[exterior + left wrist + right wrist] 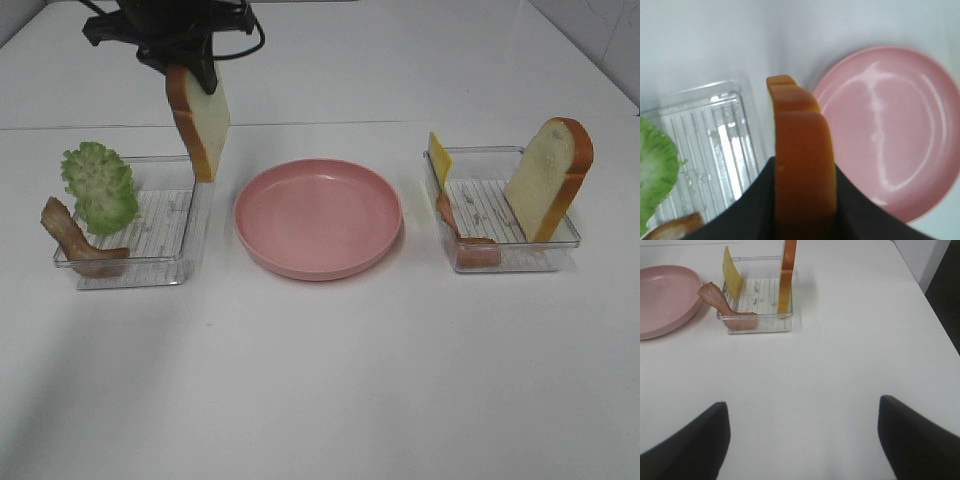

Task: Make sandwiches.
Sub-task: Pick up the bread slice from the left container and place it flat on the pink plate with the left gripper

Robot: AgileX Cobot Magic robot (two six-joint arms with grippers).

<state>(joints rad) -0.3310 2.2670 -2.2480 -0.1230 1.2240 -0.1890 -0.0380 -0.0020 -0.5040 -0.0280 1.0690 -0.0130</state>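
Note:
No sandwiches are in view; only separate toy parts show. My left gripper [192, 72] is shut on a white bread slice [200, 115] with orange-brown crust, which hangs upright above the right edge of the left clear tray [160, 235]. The left wrist view shows that slice [800, 165] edge-on between the dark fingers, with the pink plate [890, 125] beside it. The plate [318, 218] sits bare at the table's middle. My right gripper [802, 437] is open over bare table, short of the right tray [760, 325], and holds nothing.
The left tray holds green lettuce [98, 185] and a bacon strip [75, 240]. The right tray [495, 215] holds a second bread slice [550, 175] leaning upright, yellow cheese [439, 157] and bacon [465, 240]. The table's right edge [927, 290] runs well away from that tray.

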